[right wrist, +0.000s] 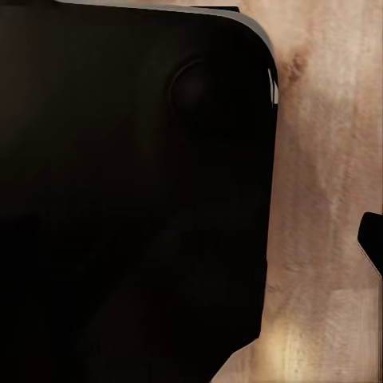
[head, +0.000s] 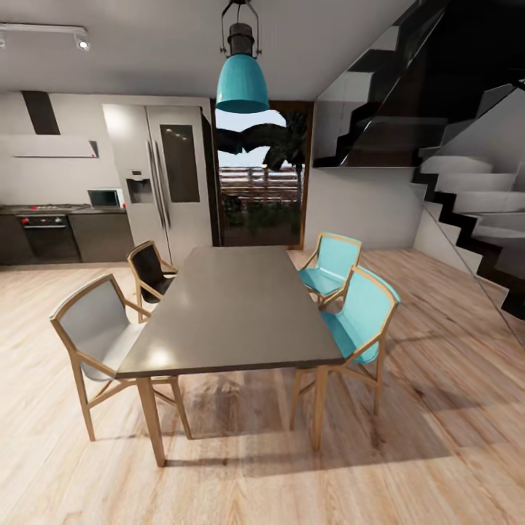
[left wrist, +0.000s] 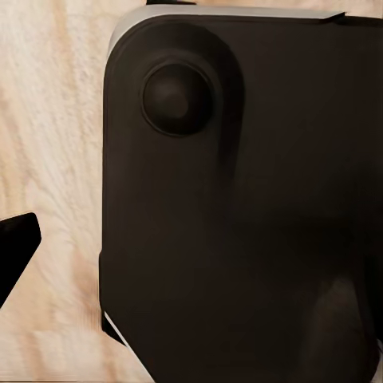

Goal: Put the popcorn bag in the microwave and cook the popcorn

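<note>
Standing far back at the left of the head view, the microwave (head: 106, 197) is a small pale box on the kitchen worktop (head: 44, 209), just beside the tall steel refrigerator (head: 168, 175). It is too small to tell its dials, and I cannot make out the popcorn bag on that worktop. Under the worktop sits a black built-in oven (head: 49, 237) with red knobs, among dark cabinets (head: 102, 237), and a pale range hood (head: 47, 146) hangs above.

Between the robot and the kitchen stands a long grey dining table (head: 233, 306) on the wooden floor (head: 437, 437). A grey chair (head: 95, 335) and a black chair (head: 149, 273) are at its left side, two turquoise chairs (head: 364, 317) at its right. A turquoise pendant lamp (head: 242, 80) hangs over the table. Behind it a glass door (head: 262, 182) shows plants outside, and a staircase (head: 467, 197) climbs at the right.

Both wrist views look down on a dark rounded body of the robot (left wrist: 239, 207) over the pale floor. A dark tip shows at the edge of each one, but I cannot tell whether either hand is wide or narrow. The microwave is well apart from both.
</note>
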Robot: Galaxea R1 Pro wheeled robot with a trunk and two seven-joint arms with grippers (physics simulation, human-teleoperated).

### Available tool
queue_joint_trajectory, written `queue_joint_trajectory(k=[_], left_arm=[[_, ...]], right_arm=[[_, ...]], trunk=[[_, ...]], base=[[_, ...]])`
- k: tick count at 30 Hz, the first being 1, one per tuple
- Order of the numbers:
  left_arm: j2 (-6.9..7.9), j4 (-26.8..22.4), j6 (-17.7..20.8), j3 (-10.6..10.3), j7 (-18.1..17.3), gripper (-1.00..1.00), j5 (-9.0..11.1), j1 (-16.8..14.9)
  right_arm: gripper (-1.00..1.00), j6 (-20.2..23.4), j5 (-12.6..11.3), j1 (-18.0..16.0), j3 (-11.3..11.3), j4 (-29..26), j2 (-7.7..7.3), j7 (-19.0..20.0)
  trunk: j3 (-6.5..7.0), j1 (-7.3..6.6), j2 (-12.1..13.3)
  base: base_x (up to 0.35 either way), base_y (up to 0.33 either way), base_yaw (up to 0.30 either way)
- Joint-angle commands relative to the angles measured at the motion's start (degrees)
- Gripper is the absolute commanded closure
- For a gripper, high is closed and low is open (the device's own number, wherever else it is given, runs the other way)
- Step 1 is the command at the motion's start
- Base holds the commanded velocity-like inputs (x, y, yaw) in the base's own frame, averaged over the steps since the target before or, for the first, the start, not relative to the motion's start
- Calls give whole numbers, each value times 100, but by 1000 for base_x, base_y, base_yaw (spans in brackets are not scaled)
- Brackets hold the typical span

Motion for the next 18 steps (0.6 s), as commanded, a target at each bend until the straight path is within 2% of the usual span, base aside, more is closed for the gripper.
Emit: queue_joint_trajectory(k=[1,18], left_arm=[[-1,-1,-8,8,-3,-100,42,-1],[-10,-5,-2,8,-3,-100,38,0]], right_arm=[[-100,-26,0,-1,2,5,-2,-1],[-100,-26,0,-1,2,5,3,-1]], trunk=[[-4,0,-2],[-4,0,-2]], base=[[0,0,269],[0,0,269]])
